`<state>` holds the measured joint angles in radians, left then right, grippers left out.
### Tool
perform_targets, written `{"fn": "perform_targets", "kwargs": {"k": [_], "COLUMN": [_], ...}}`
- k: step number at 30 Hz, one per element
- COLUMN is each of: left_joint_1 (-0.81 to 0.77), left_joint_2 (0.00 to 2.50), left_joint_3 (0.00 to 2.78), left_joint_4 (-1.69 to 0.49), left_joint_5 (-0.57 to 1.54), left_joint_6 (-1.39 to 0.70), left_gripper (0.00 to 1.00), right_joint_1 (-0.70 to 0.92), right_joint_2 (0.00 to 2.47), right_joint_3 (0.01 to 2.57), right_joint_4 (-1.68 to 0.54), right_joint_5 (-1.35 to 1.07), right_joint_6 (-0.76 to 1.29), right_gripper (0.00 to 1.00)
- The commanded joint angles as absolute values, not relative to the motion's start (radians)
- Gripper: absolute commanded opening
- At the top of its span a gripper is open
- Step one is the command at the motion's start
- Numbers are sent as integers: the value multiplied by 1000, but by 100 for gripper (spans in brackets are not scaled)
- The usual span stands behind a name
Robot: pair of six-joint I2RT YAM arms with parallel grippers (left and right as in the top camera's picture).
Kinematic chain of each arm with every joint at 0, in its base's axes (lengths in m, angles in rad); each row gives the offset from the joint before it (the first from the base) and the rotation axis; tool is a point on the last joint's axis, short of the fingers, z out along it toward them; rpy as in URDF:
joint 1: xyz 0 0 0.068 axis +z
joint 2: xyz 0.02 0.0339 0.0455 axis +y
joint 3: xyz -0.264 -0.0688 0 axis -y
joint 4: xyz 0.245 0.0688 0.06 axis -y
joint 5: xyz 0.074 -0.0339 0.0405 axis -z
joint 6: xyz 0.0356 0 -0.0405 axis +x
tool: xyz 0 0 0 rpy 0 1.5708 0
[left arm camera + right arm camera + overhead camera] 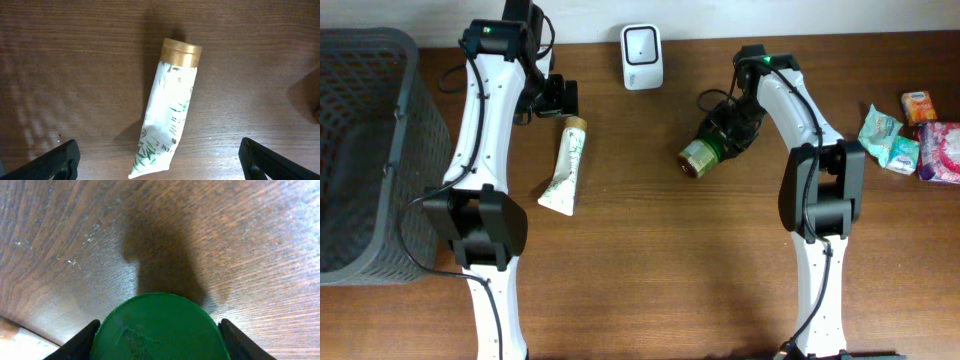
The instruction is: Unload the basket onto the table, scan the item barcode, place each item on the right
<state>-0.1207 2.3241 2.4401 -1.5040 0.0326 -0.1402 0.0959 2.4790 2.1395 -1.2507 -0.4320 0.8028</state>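
Nearest us, the right jaws press against both sides of the green-topped jar (160, 330), which is tipped on its side right of centre over the counter (650, 250). The left jaws stand wide apart above the tube (170, 110), which lies flat on the wood. Beyond both, we see the scanner (642, 55) upright at the counter's far edge.

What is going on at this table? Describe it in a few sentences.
The right gripper has its fingers against both sides of the green lid of a jar that is tipped on its side. The left gripper hangs open above a tube lying on the table, without touching it. The scanner stands at the far edge with nothing held up to it yet.
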Motion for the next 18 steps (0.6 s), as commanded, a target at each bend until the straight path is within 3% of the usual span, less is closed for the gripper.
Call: {"fn": "perform_targets", "kwargs": {"k": [1,7,11,16,17,18], "left_joint_1": [-113,-113,-113,-113,-113,-113], "left_joint_2": [2308,2308,2308,2308,2308,2308], "left_joint_3": [2436,2436,2436,2436,2436,2436], "left_joint_4": [-1505,-1504,-1504,-1504,-1501,-1500], "left_joint_5": [29,29,29,29,29,29], "left_joint_6": [-149,-149,-149,-149,-149,-149], "left_gripper": [99,99,99,99,99,99], "right_joint_1": [96,136,179,236,248,258], "right_joint_2": [2468,2441,2460,2462,2462,2462], "right_joint_3": [2255,2527,2475,2257,2208,2181], "right_joint_4": [-1258,-1245,-1130,-867,-821,-804], "right_joint_5": [-368,163,384,431,432,439], "right_joint_6": [693,493,493,494,494,495], "right_gripper": [52,50,50,51,56,68]}}
